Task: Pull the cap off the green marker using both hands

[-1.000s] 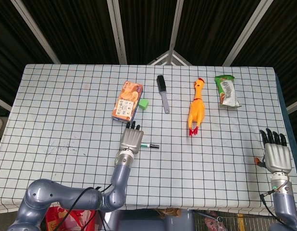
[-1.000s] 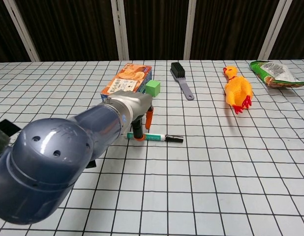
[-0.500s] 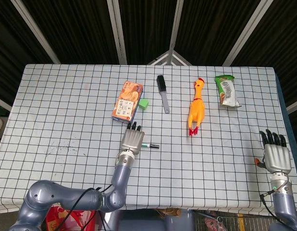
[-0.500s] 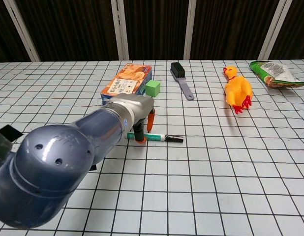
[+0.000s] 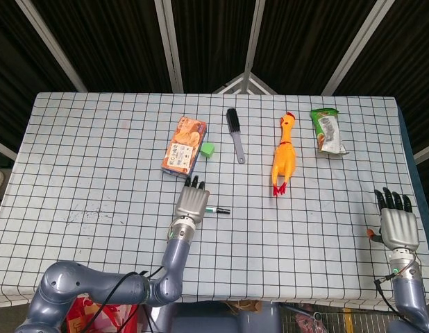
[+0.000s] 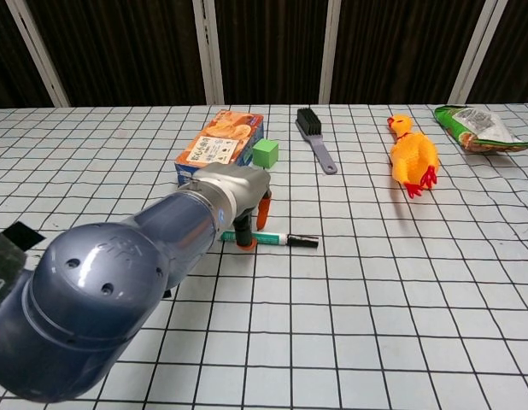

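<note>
The green marker (image 5: 218, 209) lies flat on the checked tablecloth, its black end (image 6: 305, 243) pointing right. My left hand (image 5: 191, 202) is over the marker's left end, fingers straight and side by side in the head view. In the chest view its orange-tipped fingertips (image 6: 244, 240) point down and touch the cloth at the marker (image 6: 279, 240); nothing is gripped. Part of the marker near its left end is hidden behind those fingers. My right hand (image 5: 398, 225) is far off at the table's right edge, fingers spread and empty, and shows only in the head view.
Behind the marker lie a snack box (image 5: 183, 146) and a small green cube (image 5: 207, 149). Further right are a black brush (image 5: 234, 134), a yellow rubber chicken (image 5: 284, 156) and a green bag (image 5: 327, 130). My left forearm (image 6: 119, 282) fills the chest view's lower left.
My left hand has shifted slightly right and lower over the marker's left end. My right hand has sunk a little toward the table edge. The marker has not moved.
</note>
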Robot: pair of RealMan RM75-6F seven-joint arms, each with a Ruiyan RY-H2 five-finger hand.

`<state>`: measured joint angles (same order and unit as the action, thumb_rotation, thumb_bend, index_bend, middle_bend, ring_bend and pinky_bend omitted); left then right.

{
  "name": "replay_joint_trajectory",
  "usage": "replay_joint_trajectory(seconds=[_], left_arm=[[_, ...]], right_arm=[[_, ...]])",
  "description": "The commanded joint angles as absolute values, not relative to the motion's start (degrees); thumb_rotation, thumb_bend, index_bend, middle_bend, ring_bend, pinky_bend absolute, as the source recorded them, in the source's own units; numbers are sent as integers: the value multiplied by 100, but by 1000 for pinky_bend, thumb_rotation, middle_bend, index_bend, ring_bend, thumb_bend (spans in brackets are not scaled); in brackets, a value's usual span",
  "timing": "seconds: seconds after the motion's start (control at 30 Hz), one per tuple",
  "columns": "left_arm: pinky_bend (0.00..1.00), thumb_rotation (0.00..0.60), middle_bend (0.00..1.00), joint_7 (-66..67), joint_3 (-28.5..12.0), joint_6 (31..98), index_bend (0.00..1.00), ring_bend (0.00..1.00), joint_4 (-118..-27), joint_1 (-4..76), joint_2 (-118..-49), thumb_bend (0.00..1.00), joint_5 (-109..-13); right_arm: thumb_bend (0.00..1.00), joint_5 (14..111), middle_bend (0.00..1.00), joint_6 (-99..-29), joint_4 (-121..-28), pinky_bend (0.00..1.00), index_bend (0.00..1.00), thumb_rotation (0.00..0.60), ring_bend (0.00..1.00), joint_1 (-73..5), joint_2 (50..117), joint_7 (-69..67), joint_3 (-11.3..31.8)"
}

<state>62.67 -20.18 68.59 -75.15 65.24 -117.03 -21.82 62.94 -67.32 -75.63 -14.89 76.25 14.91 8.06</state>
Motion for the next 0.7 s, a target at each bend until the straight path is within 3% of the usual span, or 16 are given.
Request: replay_joint_trajectory(seconds=[0.03,0.7], left_arm=[[0,600,146,6274,-2016,6843,460,0,-7488,6518,-11723,483,-2181],[0,600,156,6378,-2010,6840,489,0,-7416,6442,-11794,505,-2201]], right_arm=[[246,6299,49,-6720,-7532,36,101,600,40,-1489,7646,1473,807],[246,6336,49,-6647,-7309,36,101,600,40,-1487,7774,1421,801]])
